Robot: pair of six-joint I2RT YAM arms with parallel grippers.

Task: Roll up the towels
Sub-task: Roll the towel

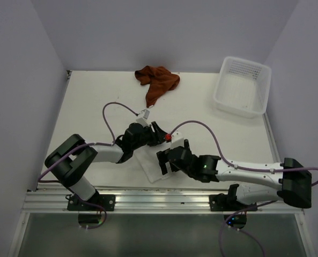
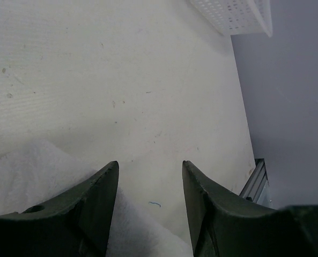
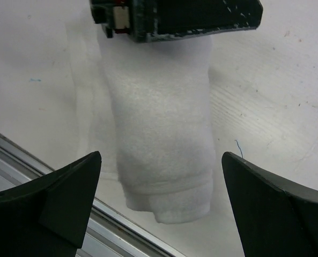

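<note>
The white towel (image 3: 164,144) lies as a thick roll near the table's front edge, its spiral end facing the rail. My right gripper (image 3: 161,155) hangs over that near end, open wide, one finger on each side and clear of the cloth. My left gripper (image 2: 149,176) is open over the roll's far end, with the white towel (image 2: 35,176) under its left finger (image 2: 102,203). In the top view the left gripper (image 1: 157,134) and right gripper (image 1: 165,161) crowd over the white towel (image 1: 150,166). The rust-brown towel (image 1: 156,80) lies crumpled at the back.
A white perforated basket (image 1: 242,85) stands at the back right, its corner in the left wrist view too (image 2: 239,16). The metal rail (image 1: 159,198) runs along the table's front edge, just beyond the roll's near end. Cables loop over both arms.
</note>
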